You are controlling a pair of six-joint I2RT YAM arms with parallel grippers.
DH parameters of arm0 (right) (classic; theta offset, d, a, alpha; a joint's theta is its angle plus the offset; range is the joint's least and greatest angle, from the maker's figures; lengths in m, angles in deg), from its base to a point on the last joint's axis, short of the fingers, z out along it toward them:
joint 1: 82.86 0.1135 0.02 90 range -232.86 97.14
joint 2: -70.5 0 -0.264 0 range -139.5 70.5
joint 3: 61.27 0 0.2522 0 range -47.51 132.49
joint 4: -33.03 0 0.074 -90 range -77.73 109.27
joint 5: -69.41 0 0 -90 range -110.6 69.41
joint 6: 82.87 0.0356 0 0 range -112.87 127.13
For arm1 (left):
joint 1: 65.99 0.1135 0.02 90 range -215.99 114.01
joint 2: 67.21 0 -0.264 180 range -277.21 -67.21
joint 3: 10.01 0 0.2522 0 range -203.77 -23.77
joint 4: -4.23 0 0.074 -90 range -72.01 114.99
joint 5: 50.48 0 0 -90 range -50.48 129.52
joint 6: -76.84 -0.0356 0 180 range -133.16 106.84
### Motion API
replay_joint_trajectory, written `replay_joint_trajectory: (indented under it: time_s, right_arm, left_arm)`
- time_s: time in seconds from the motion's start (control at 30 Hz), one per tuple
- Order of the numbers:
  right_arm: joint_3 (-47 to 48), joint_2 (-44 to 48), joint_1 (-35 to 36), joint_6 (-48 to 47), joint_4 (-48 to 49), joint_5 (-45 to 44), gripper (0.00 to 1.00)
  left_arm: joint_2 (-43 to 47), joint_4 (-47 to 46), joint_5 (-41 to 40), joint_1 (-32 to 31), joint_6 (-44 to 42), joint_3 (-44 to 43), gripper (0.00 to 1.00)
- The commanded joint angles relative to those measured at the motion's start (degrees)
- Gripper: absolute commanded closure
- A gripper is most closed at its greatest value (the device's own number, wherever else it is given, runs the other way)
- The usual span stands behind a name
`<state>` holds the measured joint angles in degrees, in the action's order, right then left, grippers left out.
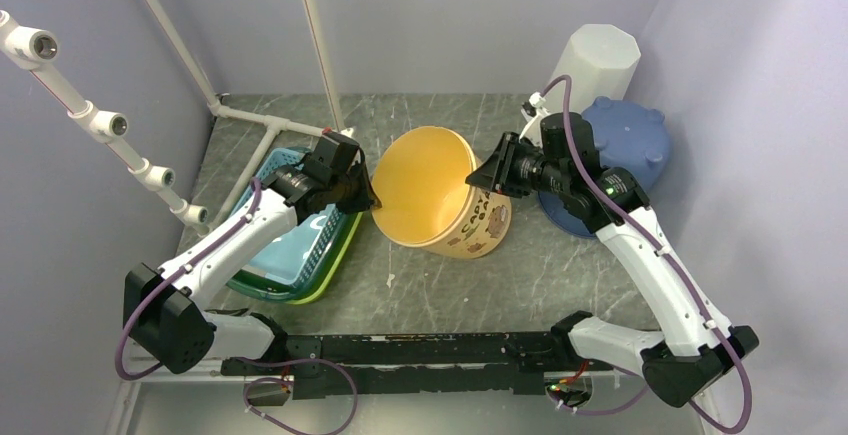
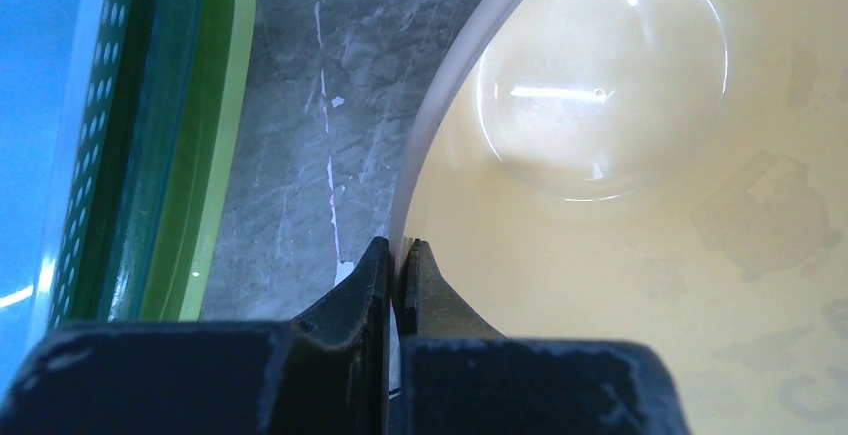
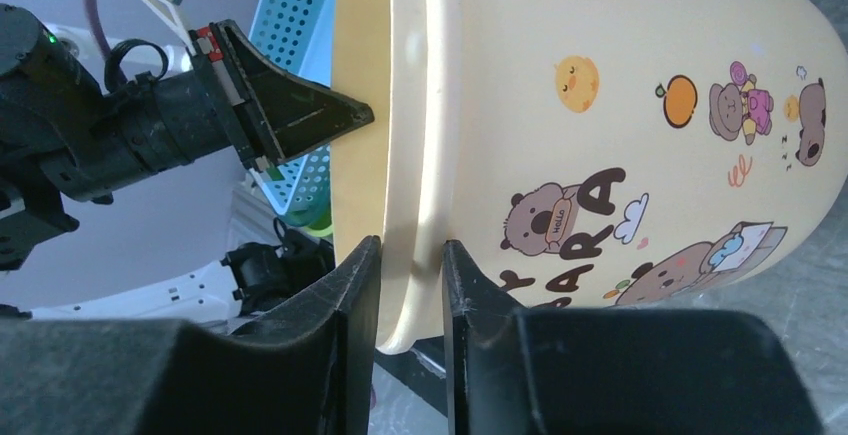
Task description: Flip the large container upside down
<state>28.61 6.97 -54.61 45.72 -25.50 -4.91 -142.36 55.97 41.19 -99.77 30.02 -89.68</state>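
Note:
The large container [image 1: 440, 190] is a cream bucket printed with cartoon bears. It is tilted with its mouth toward the camera in the top view, its lower side on the grey table. My left gripper [image 1: 365, 198] is shut on the left part of the rim, one finger inside and one outside [image 2: 400, 247]. The glossy inside of the container [image 2: 620, 205] fills the right part of the left wrist view. My right gripper [image 1: 478, 183] straddles the rim on the right side [image 3: 412, 245], with both fingers against the rim's lip. The printed wall [image 3: 620, 105] runs off to the right.
A blue perforated basket sits in a green tray [image 1: 295, 245] left of the container, under the left arm. A blue domed lid [image 1: 625, 145] and a white tall bin [image 1: 595, 60] stand at the back right. White pipes [image 1: 270, 120] cross the back left.

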Motion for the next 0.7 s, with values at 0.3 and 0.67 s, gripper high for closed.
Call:
replay_joint_trajectory:
  time_s: [0.3, 0.67]
  right_arm:
    - [3.99, -3.12, 1.74, -2.62, -2.47, 0.97, 0.75]
    - [8.48, -6.28, 3.56, -4.07, -6.25, -5.23, 0.60]
  left_arm:
    - [-0.31, -0.31, 5.56, -1.77, -1.78, -3.73, 0.97]
    - [0.27, -2.12, 6.85, -2.23, -2.29, -2.91, 0.97]
